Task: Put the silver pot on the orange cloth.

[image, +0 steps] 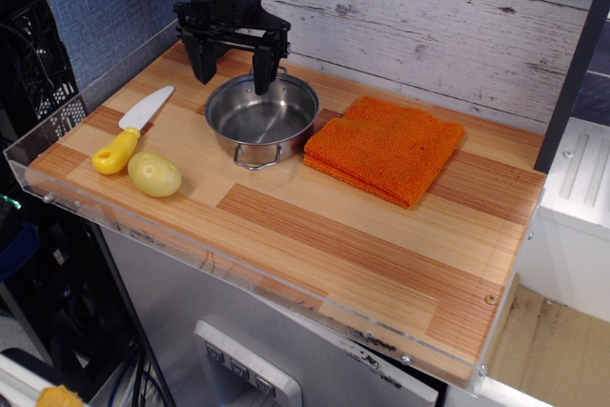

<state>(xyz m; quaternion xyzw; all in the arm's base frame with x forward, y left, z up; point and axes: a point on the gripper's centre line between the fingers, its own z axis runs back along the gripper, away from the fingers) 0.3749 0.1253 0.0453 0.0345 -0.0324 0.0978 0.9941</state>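
Note:
The silver pot (pixel 262 119) stands upright on the wooden table, left of centre, empty, with a wire loop handle at its front. The orange cloth (pixel 385 148) lies flat just to the right of the pot, almost touching it. My black gripper (pixel 234 73) hangs open and empty over the pot's back-left rim. One finger is outside the pot on the left and the other is over the back rim. The pot's far handle is partly hidden behind the gripper.
A knife (pixel 132 129) with a yellow handle and white blade lies at the left, with a yellow potato-like object (pixel 154 173) beside it. A clear plastic rim (pixel 57 131) borders the table's left and front. A plank wall stands close behind.

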